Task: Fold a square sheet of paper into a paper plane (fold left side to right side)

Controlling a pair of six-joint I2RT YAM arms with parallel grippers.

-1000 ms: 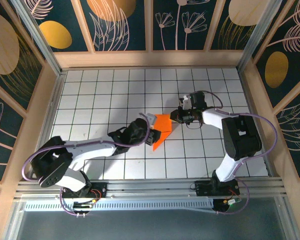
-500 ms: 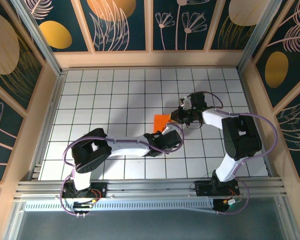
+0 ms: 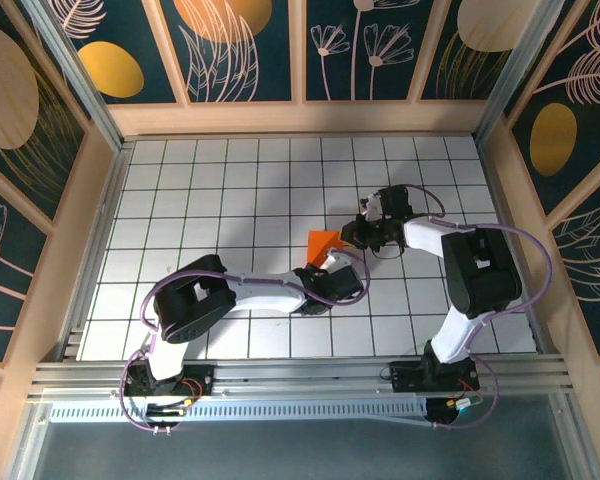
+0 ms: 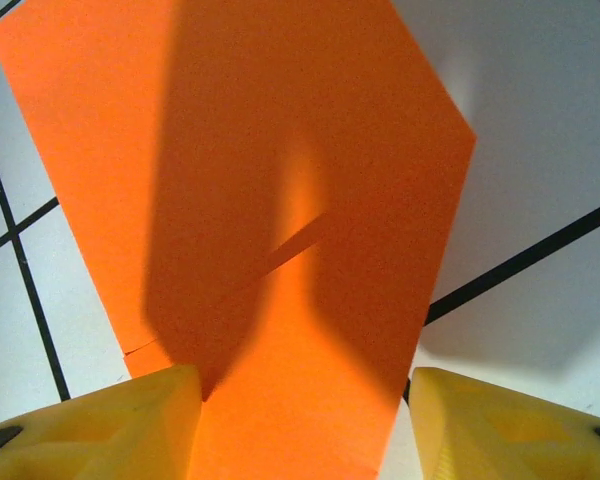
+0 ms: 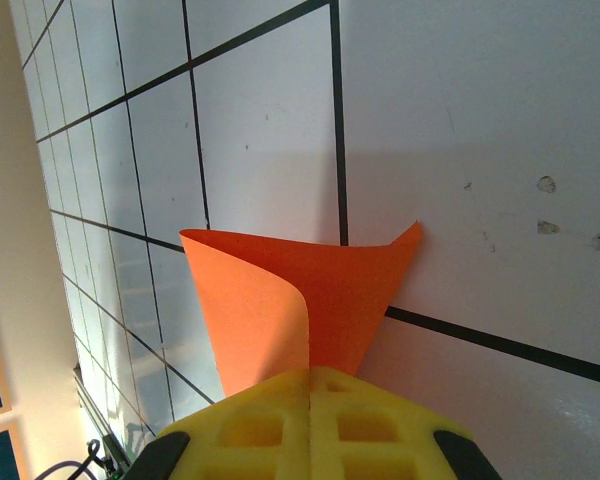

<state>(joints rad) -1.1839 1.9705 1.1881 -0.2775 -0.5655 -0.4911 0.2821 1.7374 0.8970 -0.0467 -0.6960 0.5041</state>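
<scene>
Left gripper [image 4: 300, 432], a second ago to the side of the square sheet of paper [image 4: 260, 150], now stands over it, jaws apart, sheet lying flat between and ahead of them, while right gripper [image 5: 310, 405] stays clamped on its curled corner.

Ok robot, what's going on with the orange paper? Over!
Right hand shut on paper, one edge curled up. Left hand open, fingers astride the paper. Nothing in the way. Over.
</scene>
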